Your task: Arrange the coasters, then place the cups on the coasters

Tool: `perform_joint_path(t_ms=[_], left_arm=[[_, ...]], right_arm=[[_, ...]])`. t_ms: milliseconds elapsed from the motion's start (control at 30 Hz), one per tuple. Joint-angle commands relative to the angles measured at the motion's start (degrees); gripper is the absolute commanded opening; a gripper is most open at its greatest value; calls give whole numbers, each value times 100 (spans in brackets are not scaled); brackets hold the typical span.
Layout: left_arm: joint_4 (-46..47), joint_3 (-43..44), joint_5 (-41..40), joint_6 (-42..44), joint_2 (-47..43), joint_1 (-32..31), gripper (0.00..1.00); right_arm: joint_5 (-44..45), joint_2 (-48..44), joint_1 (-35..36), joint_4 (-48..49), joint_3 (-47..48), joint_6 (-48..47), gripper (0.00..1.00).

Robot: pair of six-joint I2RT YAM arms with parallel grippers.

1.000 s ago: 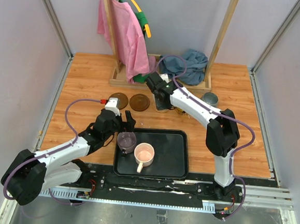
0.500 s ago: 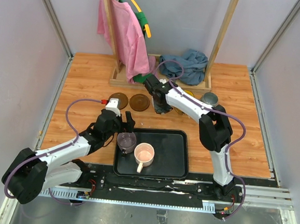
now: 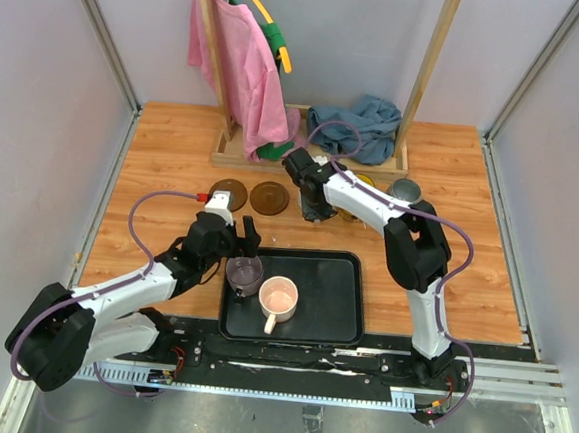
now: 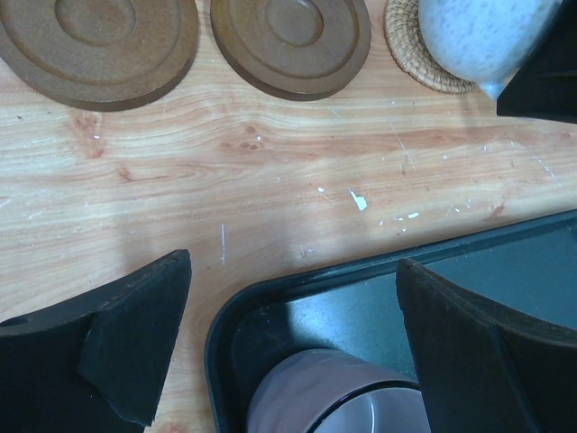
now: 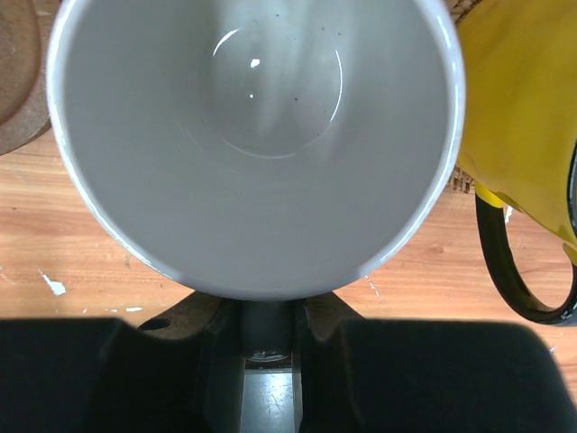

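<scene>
Right gripper (image 3: 315,207): jaws drawn in close on the handle side of the white mug (image 5: 252,135), mug mouth up. From the left wrist view, the mug sat over a woven coaster (image 4: 406,56); contact with it could not be told. Yellow mug (image 5: 523,117) stood just beside, on the right.

Left gripper (image 4: 293,263): jaws spread wide, holding nothing, one finger either side of the purple-grey mug (image 4: 334,397), not touching it. That mug stood in the far left corner of the black tray (image 4: 505,262), the pink mug (image 3: 279,300) near it. Two brown coasters (image 4: 99,36) lay side by side on the table beyond the tray.
</scene>
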Motion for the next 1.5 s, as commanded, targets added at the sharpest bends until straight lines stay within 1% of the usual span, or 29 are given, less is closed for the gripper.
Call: perform_joint_path(t_ms=[0, 333, 567, 600, 700, 833, 933, 967, 1100, 1367, 1467], left_arm=[[86, 99, -6, 48, 61, -52, 100], [112, 81, 3, 28, 94, -52, 100], [94, 75, -5, 5, 62, -52, 100], [95, 75, -13, 3, 53, -52, 100], [102, 63, -10, 5, 50, -52, 100], [112, 66, 3, -4, 70, -52, 100], [121, 52, 16, -3, 70, -52, 100], [121, 52, 20, -7, 71, -52, 100], [117, 44, 29, -28, 70, -54, 100], [104, 16, 20, -71, -14, -54, 100], [89, 2, 16, -85, -59, -54, 100]], right_arm=[[190, -209, -90, 414, -44, 125, 1], [118, -308, -88, 709, -252, 55, 1], [62, -301, -88, 707, -243, 34, 1], [41, -306, -101, 694, -257, 37, 2], [-19, -305, -92, 634, -260, 47, 14], [-46, -343, -87, 533, -288, 61, 37], [-51, -403, -86, 531, -366, 64, 50], [-56, -422, -85, 531, -397, 67, 52], [-90, -501, -73, 538, -476, 85, 54], [-192, -647, 26, 584, -673, 113, 54], [-260, -837, 60, 631, -779, 140, 54]])
